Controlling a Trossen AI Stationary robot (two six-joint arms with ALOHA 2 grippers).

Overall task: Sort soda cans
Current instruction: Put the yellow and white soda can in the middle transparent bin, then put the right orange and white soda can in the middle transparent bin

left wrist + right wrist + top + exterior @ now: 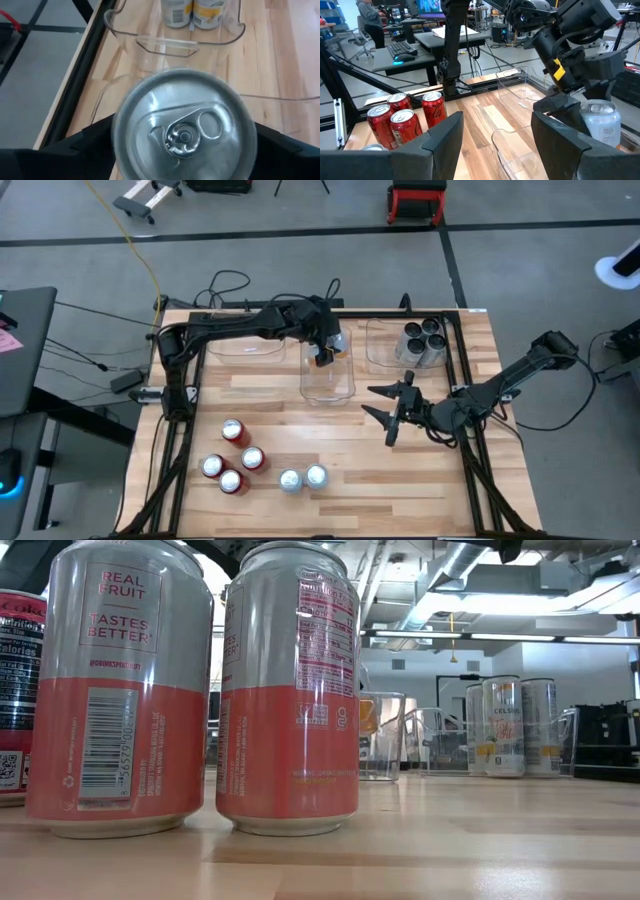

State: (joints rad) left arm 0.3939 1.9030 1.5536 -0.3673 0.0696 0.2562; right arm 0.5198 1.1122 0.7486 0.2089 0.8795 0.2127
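Gripping a silver can (184, 132) from both sides with the jaws of the left gripper (325, 350), right over the middle bin (330, 387); spread wide and holding nothing on the right gripper (395, 412), parked just to the right of that bin and nearer the front edge. Resting on a wooden table (420, 480) with three clear bins along the back: a left bin (245, 346) beside the middle bin with nothing visible inside, and a right bin (381, 350) on its other side already holding other silver cans (423, 340). Looks like the drop-off step for the silver group: carried over, not yet set down. Next calls for lowering straight into the middle bin, keeping upright, then letting go and lifting clear of the rim. Waiting well in front of the middle bin: four red cans (252, 459) in a cluster, and two more silver cans (303, 477) side by side just to their right. Little in the way, judging from above; worth minding the bin's thin clear walls on the way down, and the right gripper's outstretched fingers close to the path back toward the front cans.
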